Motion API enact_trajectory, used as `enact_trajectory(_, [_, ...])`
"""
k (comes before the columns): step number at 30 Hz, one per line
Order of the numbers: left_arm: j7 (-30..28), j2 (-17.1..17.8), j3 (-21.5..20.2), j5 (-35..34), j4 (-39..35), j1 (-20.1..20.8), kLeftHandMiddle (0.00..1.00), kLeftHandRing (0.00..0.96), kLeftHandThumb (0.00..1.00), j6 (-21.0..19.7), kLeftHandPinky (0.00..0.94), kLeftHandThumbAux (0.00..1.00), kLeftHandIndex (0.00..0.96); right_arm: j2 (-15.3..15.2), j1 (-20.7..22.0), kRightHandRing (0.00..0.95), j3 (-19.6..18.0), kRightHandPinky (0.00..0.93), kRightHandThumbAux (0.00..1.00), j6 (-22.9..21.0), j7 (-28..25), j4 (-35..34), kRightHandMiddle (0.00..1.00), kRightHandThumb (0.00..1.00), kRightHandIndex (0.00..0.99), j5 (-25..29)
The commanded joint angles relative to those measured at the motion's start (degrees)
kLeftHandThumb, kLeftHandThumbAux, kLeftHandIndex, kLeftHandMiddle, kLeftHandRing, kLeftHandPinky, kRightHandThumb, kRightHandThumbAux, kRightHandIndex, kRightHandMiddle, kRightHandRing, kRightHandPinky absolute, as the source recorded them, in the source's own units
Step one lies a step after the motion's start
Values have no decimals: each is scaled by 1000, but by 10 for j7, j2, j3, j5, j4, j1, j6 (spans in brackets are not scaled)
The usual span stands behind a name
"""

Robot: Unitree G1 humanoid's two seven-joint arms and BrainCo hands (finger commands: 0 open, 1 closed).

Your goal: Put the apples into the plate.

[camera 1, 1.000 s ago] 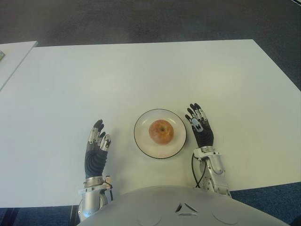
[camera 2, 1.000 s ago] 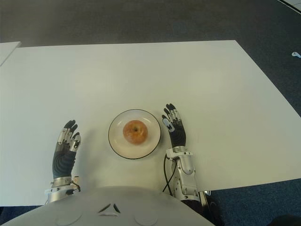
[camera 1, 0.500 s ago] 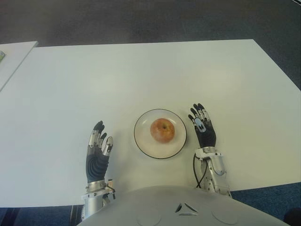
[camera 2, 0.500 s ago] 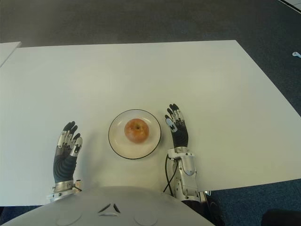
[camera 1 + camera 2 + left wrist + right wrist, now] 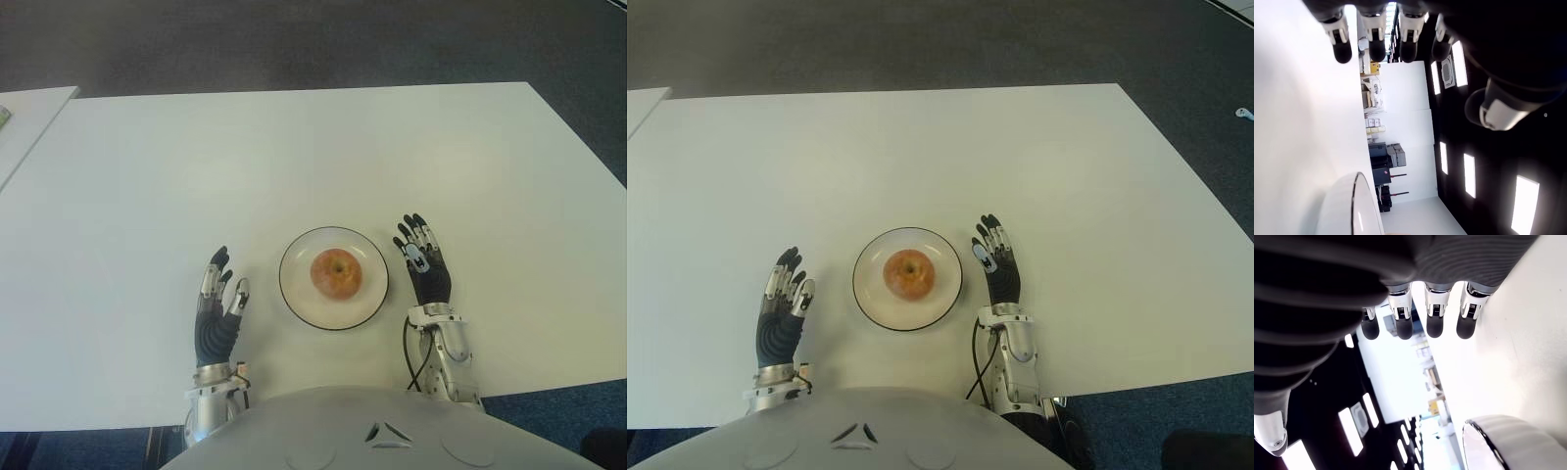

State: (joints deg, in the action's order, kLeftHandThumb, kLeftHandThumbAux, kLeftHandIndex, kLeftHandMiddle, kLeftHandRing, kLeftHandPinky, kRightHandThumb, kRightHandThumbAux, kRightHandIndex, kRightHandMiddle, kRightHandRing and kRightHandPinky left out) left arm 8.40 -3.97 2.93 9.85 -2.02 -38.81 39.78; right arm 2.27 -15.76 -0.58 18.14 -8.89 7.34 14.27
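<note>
White table (image 5: 294, 147) fills most of the view, top bare and evenly lit. Dark grey carpet floor (image 5: 294, 44) beyond its far edge and at the right. Corner of a second white table (image 5: 24, 117) at far left.

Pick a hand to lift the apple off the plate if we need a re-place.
Probably the right hand: it shows right beside the plate rim, open and empty. The left hand, also open, is farther off. The apple sits mid-plate.
</note>
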Motion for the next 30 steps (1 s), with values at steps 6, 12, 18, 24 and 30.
enact_trajectory(6, [8,0,-1,12,33,29,0,0,75,22,0,538,0,-20,29,0,-17,0,570,5,-30,59,0,199,2,-6])
enact_trajectory(12, [6,-6,3,-4,33,34,0,0,79,34,0,567,0,-37,50,0,-19,0,572,33,-68,87,11,200,19,-6])
enact_trajectory(18, [7,-13,1,-16,46,43,0,0,75,43,0,617,0,-41,66,0,-25,0,566,60,-83,113,29,188,34,-9])
enact_trajectory(24, [5,-11,-3,-22,63,48,0,0,69,51,0,642,5,-32,70,0,-27,0,537,76,-80,118,43,186,49,-10])
enact_trajectory(30, [10,-14,-6,-15,83,52,0,0,68,58,0,620,9,-28,65,0,-27,0,521,76,-78,108,54,196,62,-11])
